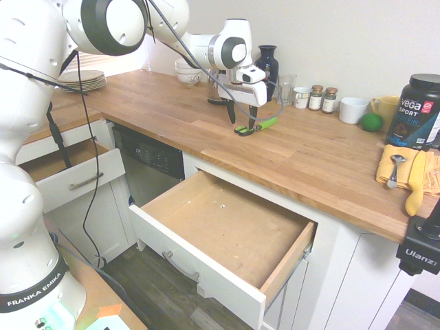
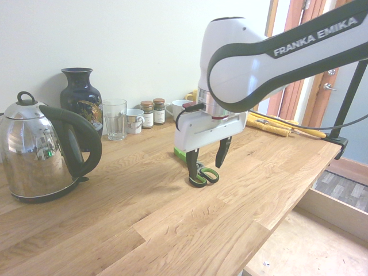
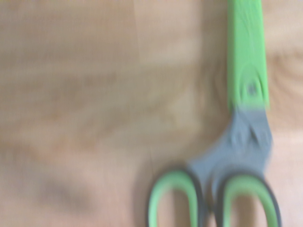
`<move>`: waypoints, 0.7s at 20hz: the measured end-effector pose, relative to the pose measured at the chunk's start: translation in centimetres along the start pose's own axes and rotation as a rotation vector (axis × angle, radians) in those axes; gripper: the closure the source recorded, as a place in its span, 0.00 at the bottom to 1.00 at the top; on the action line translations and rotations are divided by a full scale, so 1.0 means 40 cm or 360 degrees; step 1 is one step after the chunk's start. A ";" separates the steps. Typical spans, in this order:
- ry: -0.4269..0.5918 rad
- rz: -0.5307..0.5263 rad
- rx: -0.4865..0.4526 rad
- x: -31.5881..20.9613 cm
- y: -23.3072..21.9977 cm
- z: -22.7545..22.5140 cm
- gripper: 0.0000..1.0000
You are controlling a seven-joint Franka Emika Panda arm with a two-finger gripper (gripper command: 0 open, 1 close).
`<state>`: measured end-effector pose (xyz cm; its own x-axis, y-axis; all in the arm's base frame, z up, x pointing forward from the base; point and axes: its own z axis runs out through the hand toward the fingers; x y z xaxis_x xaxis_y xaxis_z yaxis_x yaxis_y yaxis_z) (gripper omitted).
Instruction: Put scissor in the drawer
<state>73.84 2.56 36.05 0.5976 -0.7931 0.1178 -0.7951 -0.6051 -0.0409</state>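
Scissors: [image 2: 196, 168] lying on the wooden counter [image 1: 309, 155], lime-green handles edged in black, green cover over the blades; outside the drawer
Gripper: [image 2: 206, 171] standing wide, its 2 fingers apart, low over the handle end of the scissors; whether a fingertip touches them, I cannot tell
Wide drawer: [image 1: 216, 237] pulled out below the counter, light-wood interior, a few small pale specks on its floor, slim metal bar handle on the white front
Narrower drawer: [image 1: 79, 180] also pulled out, at the corner; its inside is perhaps wood too, though the view of it is poor
Kettle: [image 2: 40, 152] shiny metal, lid on, black handle
Vase: [image 2: 81, 103] dark blue with a gold pattern, behind the kettle
Glass: [image 2: 115, 121] clear, beside a patterned cup [image 2: 134, 122]
Jars: [image 2: 153, 112] 2, with brown lids and pale labels
Mugs: white [image 1: 353, 110] and yellow [image 1: 385, 107], with a green round item [image 1: 371, 122] in front
Tub: [image 1: 414, 113] black, lidded, marked "vega SPORT"
Cloth: [image 1: 388, 172] yellow-orange, a spoon [image 1: 394, 170] lying on it
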 end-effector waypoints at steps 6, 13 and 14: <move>-0.0005 0.0037 -0.0005 0.057 -0.065 -0.011 0.00; -0.0020 0.0061 -0.0022 0.084 -0.094 0.016 0.00; -0.0019 0.0064 -0.0021 0.083 -0.096 0.015 0.00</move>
<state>78.96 2.21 35.98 0.5664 -0.8175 0.1045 -0.8196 -0.5720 -0.0322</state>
